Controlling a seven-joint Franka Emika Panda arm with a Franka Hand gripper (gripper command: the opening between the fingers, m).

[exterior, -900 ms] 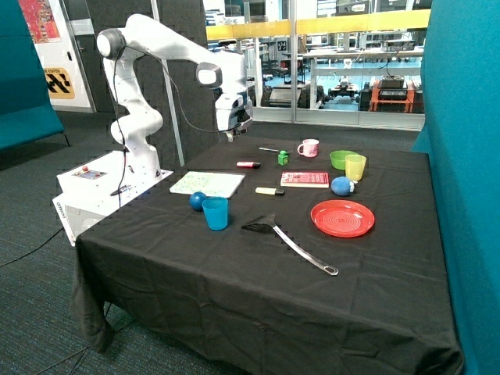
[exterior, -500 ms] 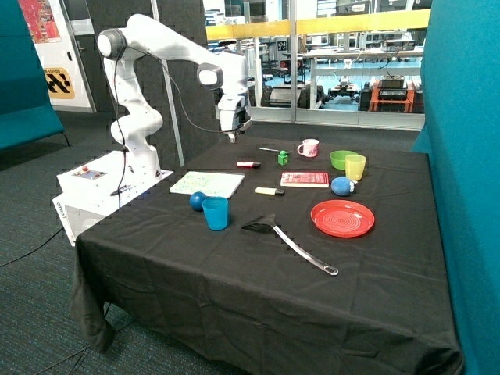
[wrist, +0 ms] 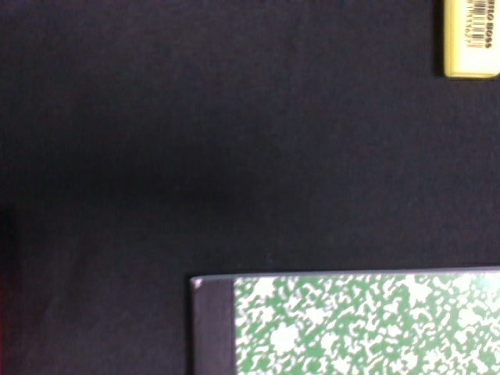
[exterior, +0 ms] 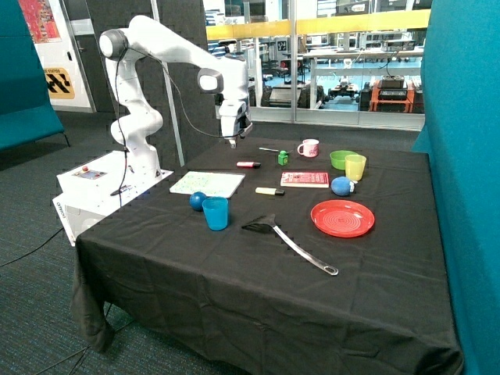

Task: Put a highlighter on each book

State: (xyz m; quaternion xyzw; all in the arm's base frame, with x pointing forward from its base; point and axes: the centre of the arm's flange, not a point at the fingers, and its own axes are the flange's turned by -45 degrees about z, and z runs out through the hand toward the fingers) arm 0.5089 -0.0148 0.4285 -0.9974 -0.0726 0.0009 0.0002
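The red highlighter (exterior: 248, 165) lies on the black cloth between the two books. The pale yellow highlighter (exterior: 269, 191) lies on the cloth in front of the small red book (exterior: 305, 179). The white, green-speckled book (exterior: 208, 183) lies flat near the robot's base, with nothing on it. My gripper (exterior: 233, 141) hangs in the air above the cloth, behind the speckled book and near the red highlighter, holding nothing that shows. The wrist view shows a corner of the speckled book (wrist: 351, 324) and one end of the yellow highlighter (wrist: 469, 37).
A blue cup (exterior: 216, 212) and a blue ball (exterior: 198, 201) stand in front of the speckled book. A black spatula (exterior: 289, 241) and a red plate (exterior: 342, 217) lie nearer the front. A pink mug (exterior: 309, 148), green cube (exterior: 283, 158), thin pen (exterior: 269, 149), green bowl (exterior: 341, 158) and yellow cup (exterior: 355, 167) stand at the back.
My gripper has turned at the wrist and dropped slightly, shifting a little toward the red highlighter. Nothing on the table has moved.
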